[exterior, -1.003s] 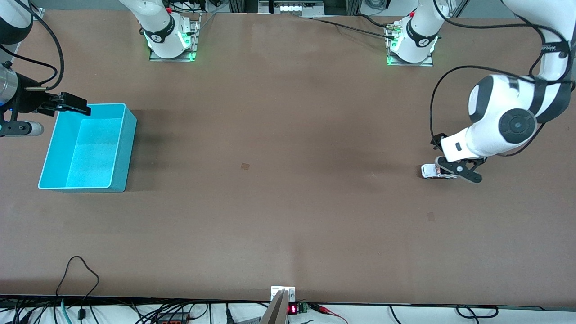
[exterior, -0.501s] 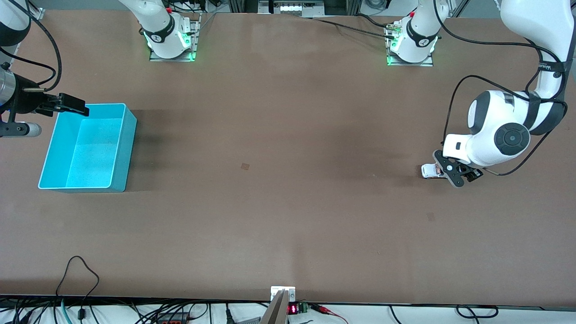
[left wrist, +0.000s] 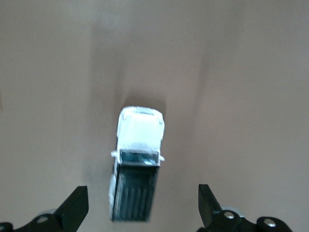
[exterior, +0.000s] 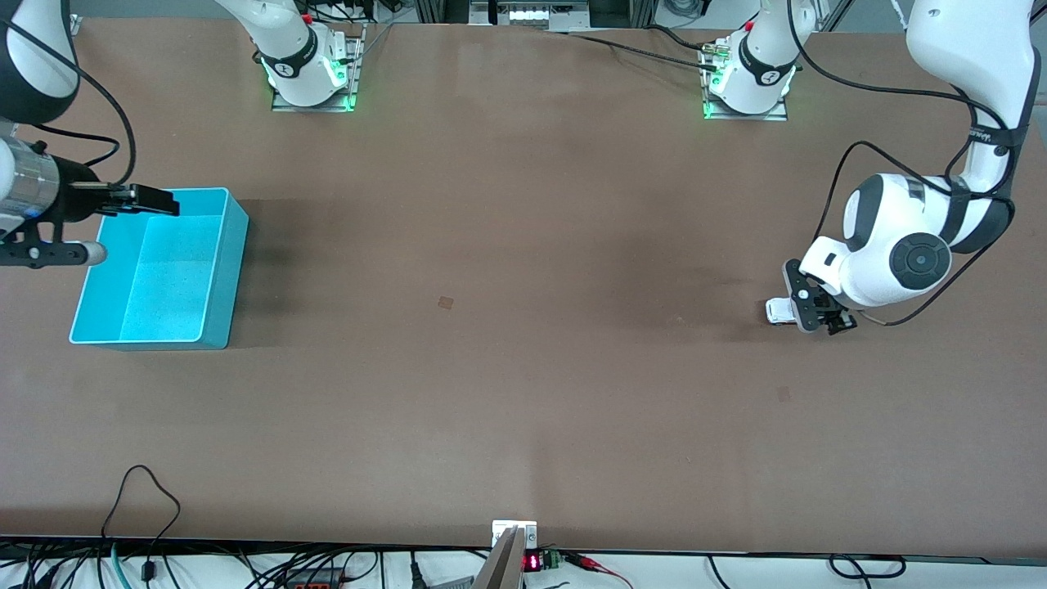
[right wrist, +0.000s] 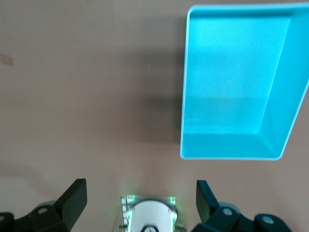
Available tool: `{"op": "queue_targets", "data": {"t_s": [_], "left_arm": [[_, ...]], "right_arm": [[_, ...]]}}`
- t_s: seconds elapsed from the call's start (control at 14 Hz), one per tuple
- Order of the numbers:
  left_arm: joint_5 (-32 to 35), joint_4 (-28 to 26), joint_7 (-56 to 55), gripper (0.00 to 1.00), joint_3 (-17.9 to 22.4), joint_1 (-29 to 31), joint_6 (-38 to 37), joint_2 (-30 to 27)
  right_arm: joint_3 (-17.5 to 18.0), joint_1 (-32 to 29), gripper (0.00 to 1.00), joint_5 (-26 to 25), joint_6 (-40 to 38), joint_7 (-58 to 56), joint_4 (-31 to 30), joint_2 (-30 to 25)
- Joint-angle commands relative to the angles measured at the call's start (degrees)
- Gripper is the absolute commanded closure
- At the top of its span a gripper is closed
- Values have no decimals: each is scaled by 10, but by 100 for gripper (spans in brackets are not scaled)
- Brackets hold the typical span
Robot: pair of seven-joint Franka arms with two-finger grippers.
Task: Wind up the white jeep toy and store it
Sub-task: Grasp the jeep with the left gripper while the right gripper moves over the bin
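Observation:
The white jeep toy (exterior: 777, 311) stands on the table at the left arm's end. In the left wrist view the jeep (left wrist: 139, 145) shows its white hood and black ribbed roof. My left gripper (exterior: 818, 312) is low over it and open. Its fingers (left wrist: 75, 209) stand on either side of the roof end, apart from it, with the left gripper's middle (left wrist: 140, 208) over the roof. My right gripper (exterior: 159, 201) is open and empty over the rim of the turquoise bin (exterior: 235, 245). The right gripper (right wrist: 140, 200) sees the empty bin (right wrist: 231, 145).
The right arm's base (exterior: 307, 69) and the left arm's base (exterior: 748, 78) stand at the table's edge farthest from the front camera. A small mark (exterior: 445, 302) lies mid-table. Cables (exterior: 147, 507) hang at the edge nearest the front camera.
My left gripper has turned at the wrist and closed in over the jeep. My right gripper has shifted slightly over the bin's rim. The jeep and bin have not moved.

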Motion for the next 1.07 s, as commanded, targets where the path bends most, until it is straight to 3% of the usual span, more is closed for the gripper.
{"op": "queue_targets", "data": {"t_s": [0.0, 0.36, 0.72, 1.0], "left_arm": [[13, -10, 65, 0, -19, 16, 36, 6], [13, -17, 101, 0, -19, 39, 66, 28], [13, -22, 107, 0, -19, 45, 68, 28], [13, -29, 107, 0, -19, 47, 88, 33]], "right_arm": [[-2, 5, 0, -1, -21, -1, -6, -1], [1, 11, 0, -1, -3, 10, -38, -16], [1, 13, 0, 0, 95, 10, -185, -103], [3, 14, 0, 3, 115, 78, -227, -127]]}}
